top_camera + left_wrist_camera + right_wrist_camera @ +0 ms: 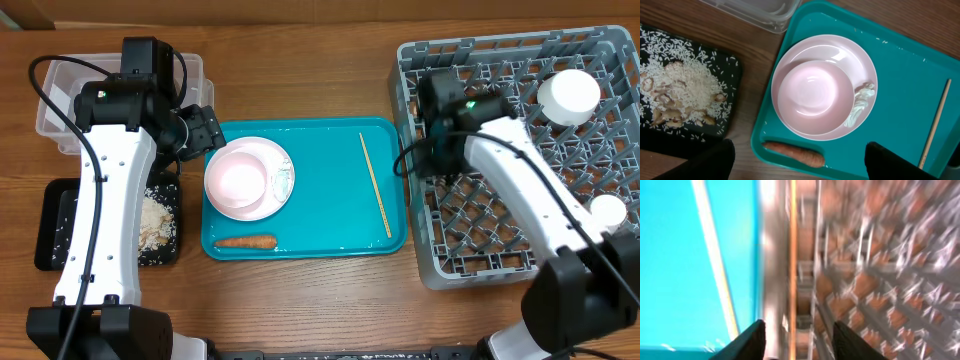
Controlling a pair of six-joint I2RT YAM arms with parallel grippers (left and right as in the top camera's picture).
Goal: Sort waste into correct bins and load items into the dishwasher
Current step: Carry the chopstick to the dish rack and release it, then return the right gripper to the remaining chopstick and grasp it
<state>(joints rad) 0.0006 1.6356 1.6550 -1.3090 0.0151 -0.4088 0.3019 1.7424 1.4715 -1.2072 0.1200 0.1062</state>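
Along the right side of the teal tray (pixel 320 150) lies a single chopstick (pixel 375 185), flat, with its long axis running front to back. Just to its right, over the left rim of the dish rack (pixel 408 70), hangs the right gripper (pixel 799 326), fingers spread and empty; it looks the nearer arm. The left gripper (pixel 208 128), also spread, hovers by the pink bowl (pixel 240 178).

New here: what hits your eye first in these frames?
The teal tray mid-table stands out, carrying a pink bowl nested on a plate, a carrot at its front edge and one chopstick. Right of it sits the big grey dish rack with two white cups; left, a black tray of rice-like crumbs.
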